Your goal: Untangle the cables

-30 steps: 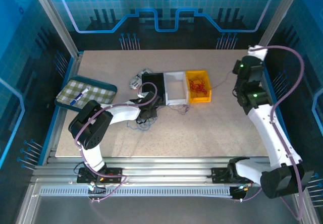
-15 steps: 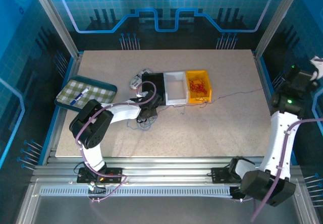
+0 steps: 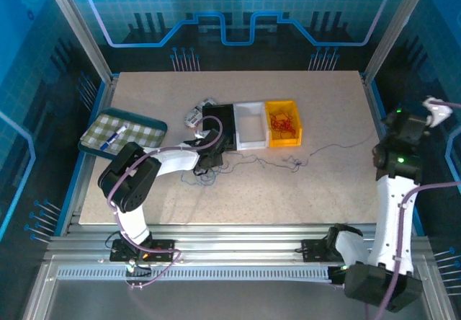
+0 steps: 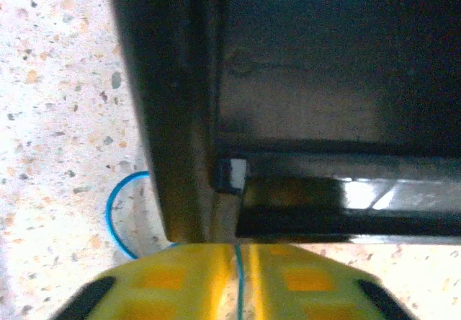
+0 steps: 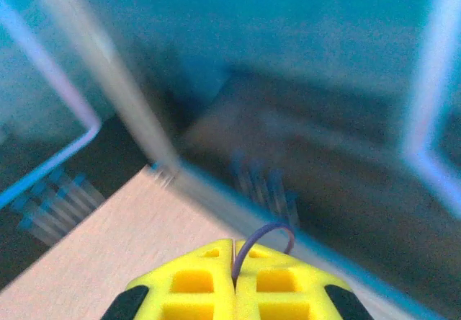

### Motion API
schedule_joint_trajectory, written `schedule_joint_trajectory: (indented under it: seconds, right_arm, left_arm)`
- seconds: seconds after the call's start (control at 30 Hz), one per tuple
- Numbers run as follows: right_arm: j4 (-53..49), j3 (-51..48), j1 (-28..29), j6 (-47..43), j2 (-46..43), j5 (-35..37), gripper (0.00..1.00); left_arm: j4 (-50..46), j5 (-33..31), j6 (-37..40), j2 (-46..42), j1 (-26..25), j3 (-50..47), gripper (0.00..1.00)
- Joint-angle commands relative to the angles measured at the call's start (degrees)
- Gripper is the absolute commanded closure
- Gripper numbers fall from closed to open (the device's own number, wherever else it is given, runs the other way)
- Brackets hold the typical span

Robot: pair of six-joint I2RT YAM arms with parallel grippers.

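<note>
Since the earlier frame the right arm (image 3: pixel 392 197) has swung past the table's (image 3: pixel 324 197) right edge, and a thin dark strand (image 3: pixel 338 147) of the cables (image 3: pixel 289 163) now trails across the speckled top from the tangle (image 3: pixel 204 174) before the black bin (image 3: pixel 216 109). Right gripper (image 5: pixel 234 273): pressed together on a purplish loop (image 5: pixel 264 233). Left gripper (image 4: pixel 241 259): yellow fingers (image 4: pixel 173 284) almost touching, blue wire (image 4: pixel 109 215) in the slit; we cannot tell whether it is clamped. The yellow bin (image 3: pixel 284 142) holds red curls (image 3: pixel 281 123).

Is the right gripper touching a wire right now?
Touching. The right wrist view shows the right gripper shut on a purple wire looping out from between its jaws.
</note>
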Motion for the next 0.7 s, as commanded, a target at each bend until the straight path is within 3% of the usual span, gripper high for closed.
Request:
schedule_joint_trajectory:
  seconds: [0.0,0.1,0.23,0.37,0.47,0.67]
  right_arm:
    - [-3.27,-4.66,10.16,4.7,-0.35,0.07,0.99]
    - [-5.29,-7.93,19.0,7.56,0.84,2.64,0.99]
    - [-5.16,-9.75,24.56,9.65,2.78,3.71,0.99]
    - [-3.92,-9.19,25.24,9.48,4.97,3.1,0.99]
    - [-2.88,-8.37,25.3,8.31,6.05,1.88,0.99]
    - [-2.04,-7.85,25.24,7.74,7.47,-1.72,0.98]
  left_arm:
    - [2.56,1.71,8.86,-1.43,1.15,-3.58,0.62]
    - [4.41,3.9,13.51,-5.3,-0.53,-3.61,0.49]
    - [7.64,6.89,23.49,-10.22,-4.14,-2.79,0.38]
    - [8.87,12.91,32.96,-11.12,-8.48,1.04,0.35]
    - [9.15,20.95,37.37,-8.54,-10.09,4.71,0.34]
    - [1.97,28.64,39.64,5.64,-11.11,19.0,0.34]
